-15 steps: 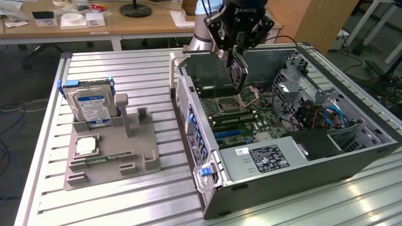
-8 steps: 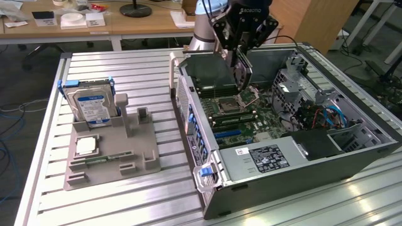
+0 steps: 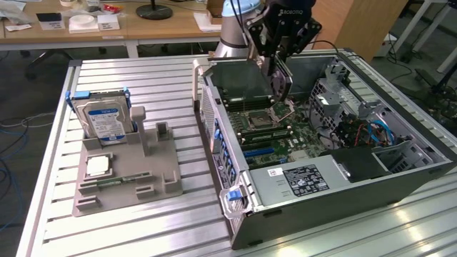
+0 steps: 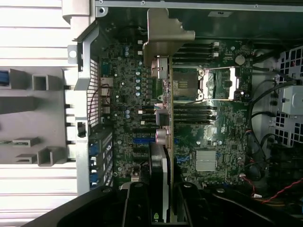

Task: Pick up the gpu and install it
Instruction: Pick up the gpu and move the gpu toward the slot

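Gripper [image 4: 160, 205] clamped on the gpu [image 4: 163, 137] over the open case [image 3: 343, 206]
Exterior view, one o'clock: card looks light, stiff, fragile; pinched across its flat faces, best clear of components

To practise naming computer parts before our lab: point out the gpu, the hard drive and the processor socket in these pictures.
gpu [image 3: 281, 80], exterior view, on the card's broad face.
hard drive [image 3: 104, 119], exterior view, on its blue-white label.
processor socket [image 3: 260, 116], exterior view, on its middle.
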Motion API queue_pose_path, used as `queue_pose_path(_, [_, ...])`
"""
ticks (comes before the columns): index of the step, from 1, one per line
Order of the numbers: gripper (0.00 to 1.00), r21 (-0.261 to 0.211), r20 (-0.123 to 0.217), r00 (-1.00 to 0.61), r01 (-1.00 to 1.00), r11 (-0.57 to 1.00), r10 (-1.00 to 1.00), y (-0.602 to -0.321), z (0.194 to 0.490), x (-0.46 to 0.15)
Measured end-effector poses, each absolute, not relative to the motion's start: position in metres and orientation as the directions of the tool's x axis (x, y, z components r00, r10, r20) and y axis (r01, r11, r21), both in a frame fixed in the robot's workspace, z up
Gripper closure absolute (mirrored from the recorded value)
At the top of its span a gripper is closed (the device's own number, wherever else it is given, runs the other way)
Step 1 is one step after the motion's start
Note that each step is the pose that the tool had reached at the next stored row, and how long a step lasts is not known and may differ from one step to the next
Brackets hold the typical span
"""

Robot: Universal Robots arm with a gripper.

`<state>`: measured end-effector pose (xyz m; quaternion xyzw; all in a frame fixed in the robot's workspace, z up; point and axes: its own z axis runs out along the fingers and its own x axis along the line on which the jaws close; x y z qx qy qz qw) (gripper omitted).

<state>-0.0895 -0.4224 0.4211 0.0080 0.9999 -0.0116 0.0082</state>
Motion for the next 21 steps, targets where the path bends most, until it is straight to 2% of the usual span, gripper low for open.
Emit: queue_pose_path(21, [0.72, -0.023, -0.017, -1.0, 0.015, 1.0, 0.015, -0.422, 0.419, -0.041])
